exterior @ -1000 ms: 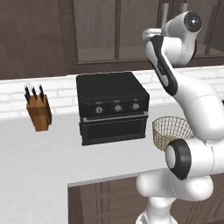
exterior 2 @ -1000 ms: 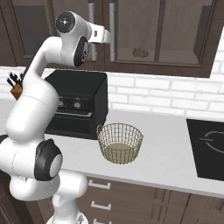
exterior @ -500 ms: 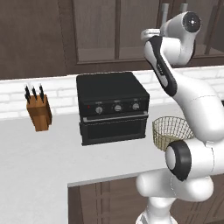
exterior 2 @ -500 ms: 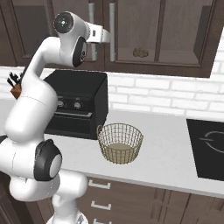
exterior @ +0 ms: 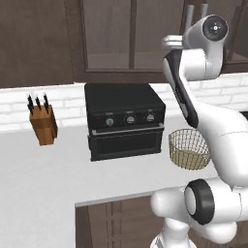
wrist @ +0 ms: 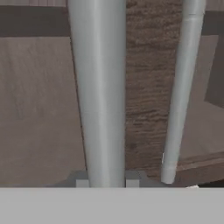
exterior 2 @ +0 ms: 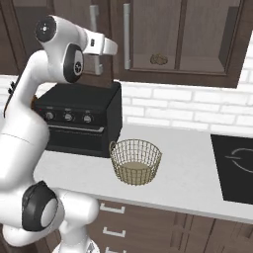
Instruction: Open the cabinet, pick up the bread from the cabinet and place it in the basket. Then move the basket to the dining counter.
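The white arm rises from its base, bends at the elbow above the black oven [exterior: 125,119] and reaches up and forward to the dark brown cabinet [exterior 2: 197,44] on the wall. Its wrist is level, with the gripper [wrist: 107,177] pressed up to the doors where two long grey bar handles hang side by side. In the hand view the left handle [wrist: 97,87] runs straight up between the two finger tips [wrist: 82,181], which sit tight against either side of the bar, so the jaws are narrowed onto it. The right handle [wrist: 181,87] stands free just beside it. In the right base view the hand covers the lower part of the left handle [exterior 2: 94,29] while the other handle [exterior 2: 126,34] shows clear.

The left cabinet door is slightly open and the right one is closed. Through the glass of the right door the bread [exterior 2: 158,59] sits on the shelf, a small brown lump. The basket [exterior 2: 135,161] stands empty on the white worktop [exterior 2: 188,173], just right of the oven and apart from it. A wooden knife block [exterior: 43,123] stands well left of the oven in the left base view
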You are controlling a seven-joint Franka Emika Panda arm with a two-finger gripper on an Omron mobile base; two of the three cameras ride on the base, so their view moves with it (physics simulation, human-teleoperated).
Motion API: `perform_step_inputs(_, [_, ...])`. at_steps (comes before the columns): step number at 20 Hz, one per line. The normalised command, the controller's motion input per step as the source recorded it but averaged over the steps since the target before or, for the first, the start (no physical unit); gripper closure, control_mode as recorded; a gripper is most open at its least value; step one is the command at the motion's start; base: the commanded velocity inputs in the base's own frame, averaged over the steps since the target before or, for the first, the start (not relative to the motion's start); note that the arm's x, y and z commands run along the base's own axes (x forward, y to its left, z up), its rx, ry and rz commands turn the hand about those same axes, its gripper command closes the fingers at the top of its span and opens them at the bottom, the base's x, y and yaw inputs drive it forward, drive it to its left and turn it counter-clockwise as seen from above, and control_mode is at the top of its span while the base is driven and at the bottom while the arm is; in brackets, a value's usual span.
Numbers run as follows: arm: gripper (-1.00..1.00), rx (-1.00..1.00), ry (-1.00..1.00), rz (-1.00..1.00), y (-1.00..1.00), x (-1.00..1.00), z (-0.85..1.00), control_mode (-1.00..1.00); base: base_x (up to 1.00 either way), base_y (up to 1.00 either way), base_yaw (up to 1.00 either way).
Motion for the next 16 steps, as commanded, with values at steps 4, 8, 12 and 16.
perform_step_inputs(4, [1.00, 0.00, -0.01, -0.31, 0.41, -1.00, 0.11, -1.00, 0.00, 0.00, 0.00])
perform_step_inputs(8, [1.00, 0.00, 0.00, -0.32, 0.46, -1.00, 0.17, -1.00, 0.00, 0.00, 0.00])
perform_step_inputs(12, [1.00, -0.02, 0.00, -0.23, 0.47, -1.00, 0.13, -1.00, 0.00, 0.00, 0.00])
perform_step_inputs(16, [1.00, -0.08, 0.00, -0.10, 0.79, -1.00, 0.01, -1.00, 0.00, 0.00, 0.00])
